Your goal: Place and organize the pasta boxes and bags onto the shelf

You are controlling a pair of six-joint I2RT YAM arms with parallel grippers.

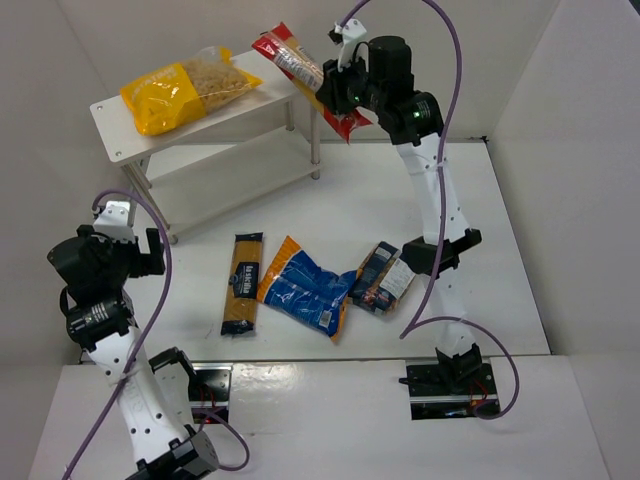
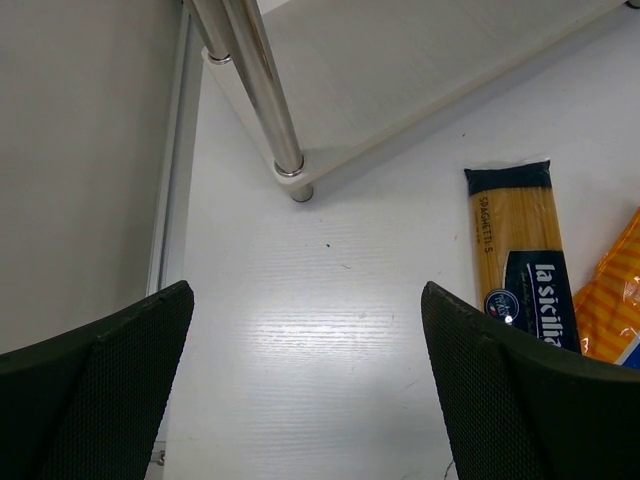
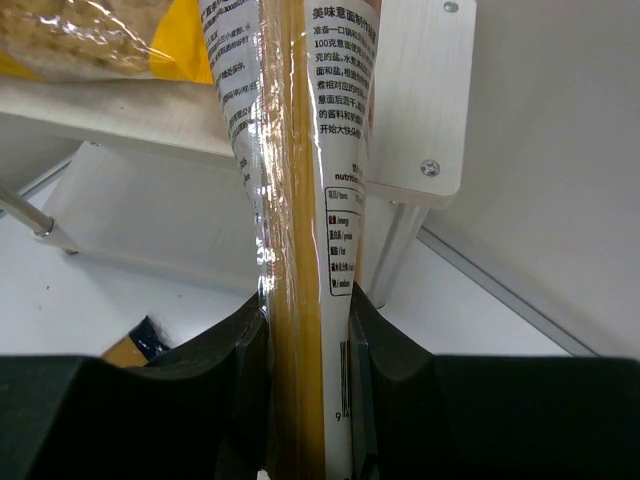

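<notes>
At the far left the left fingers (image 2: 308,300) hang wide apart over bare table (image 1: 520,250), holding nothing, near a leg of the shelf (image 1: 115,130). The macaroni bag (image 1: 190,88) lies on the left and middle of the top board. At the board's right end the right fingers (image 3: 305,320) are clamped on the red spaghetti bag (image 1: 295,62), gripping low on its length. The step in hand looks like setting this bag on the bare strip right of the macaroni. To do it well, I would bring the pack flat and low before letting go, keep clear of the macaroni, and set most of its length on the board so it does not tip off. Its long axis runs diagonally in the top view: the far end points up-left over the board, the near end hangs past the right edge. Whether it touches the board I cannot tell. Turning it to lie square beside the macaroni would be tidier.
</notes>
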